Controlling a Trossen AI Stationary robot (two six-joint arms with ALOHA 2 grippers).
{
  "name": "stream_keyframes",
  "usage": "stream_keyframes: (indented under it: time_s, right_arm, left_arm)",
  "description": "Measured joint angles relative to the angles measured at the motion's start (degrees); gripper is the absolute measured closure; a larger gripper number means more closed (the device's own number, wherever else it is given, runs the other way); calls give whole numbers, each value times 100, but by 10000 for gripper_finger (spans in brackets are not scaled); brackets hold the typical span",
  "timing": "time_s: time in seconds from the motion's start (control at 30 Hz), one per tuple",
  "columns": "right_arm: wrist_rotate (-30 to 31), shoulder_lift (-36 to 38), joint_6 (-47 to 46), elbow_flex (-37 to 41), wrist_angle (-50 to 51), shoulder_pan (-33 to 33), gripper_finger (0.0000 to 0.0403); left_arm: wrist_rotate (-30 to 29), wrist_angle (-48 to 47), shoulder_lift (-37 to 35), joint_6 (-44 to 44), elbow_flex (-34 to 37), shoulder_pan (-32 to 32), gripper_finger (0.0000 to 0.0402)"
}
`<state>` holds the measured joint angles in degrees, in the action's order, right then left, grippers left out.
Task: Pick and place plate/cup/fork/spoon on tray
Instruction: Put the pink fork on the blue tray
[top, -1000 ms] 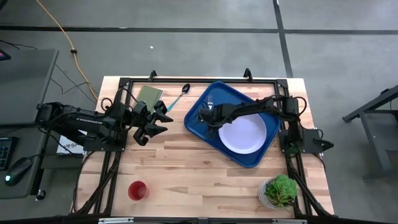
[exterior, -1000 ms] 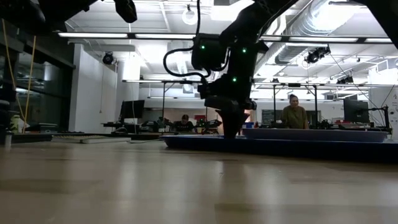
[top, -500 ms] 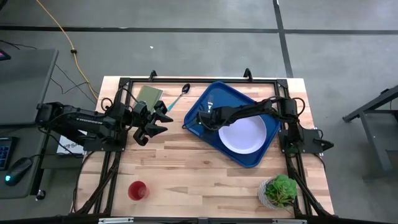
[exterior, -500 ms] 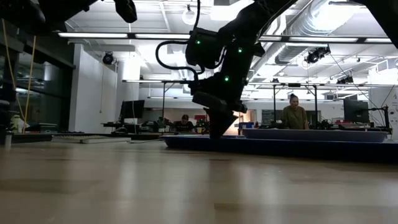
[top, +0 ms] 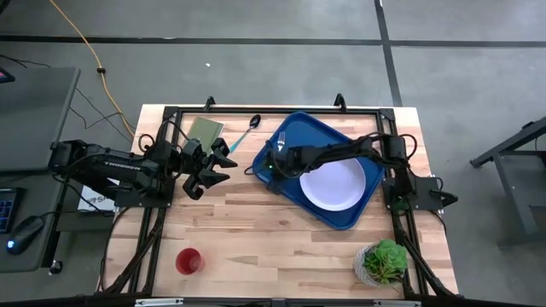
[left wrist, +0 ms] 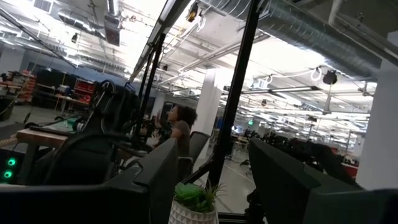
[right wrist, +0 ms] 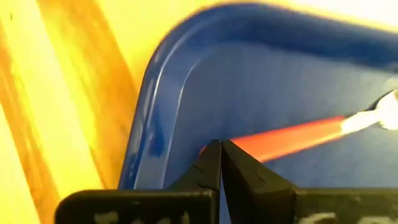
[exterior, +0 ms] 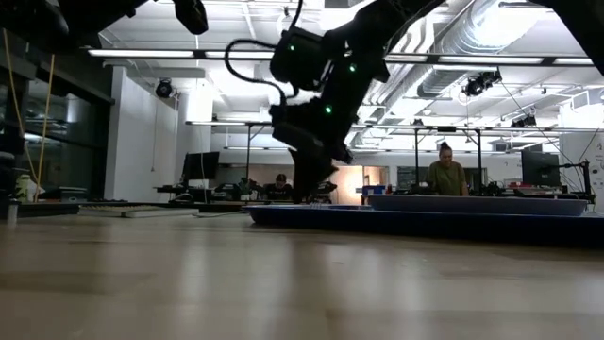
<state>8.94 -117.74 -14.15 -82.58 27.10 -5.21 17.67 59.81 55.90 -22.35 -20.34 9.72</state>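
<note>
With the plate (top: 333,185) resting on the tray (top: 292,131), and the fork (right wrist: 303,137) lying on that tray's floor beside the plate, I judge about half the job done. My right gripper (top: 267,163) hangs over the tray's corner, fingers pressed together on nothing, the fork's handle just past their tips. The spoon (top: 245,132) lies on the wood just beside the tray; the cup (top: 189,260) stands well apart from it. My left gripper (top: 218,170) waits with fingers spread, empty, near the spoon.
</note>
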Motion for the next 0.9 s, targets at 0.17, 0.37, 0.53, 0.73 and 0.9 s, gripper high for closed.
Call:
stream_keyframes:
  time_s: [0.17, 0.37, 0.53, 0.73, 0.9]
  right_arm:
    - [827, 31, 265, -265, -32, -148, 403]
    - [1260, -181, -30, -265, -294, -908, 403]
    - [718, -597, -81, -265, -1005, -1358, 403]
    - [754, -714, -10, -265, -1455, -1397, 403]
    - [1120, -714, -9, -265, -1278, -1432, 403]
  left_arm:
    - [0, 1, 0, -7, 0, 0, 222]
    - [0, 1, 0, -15, 0, 0, 222]
    - [0, 1, 0, -15, 0, 0, 222]
    - [7, 1, 0, 0, 0, 0, 222]
    - [7, 1, 0, -2, 0, 0, 222]
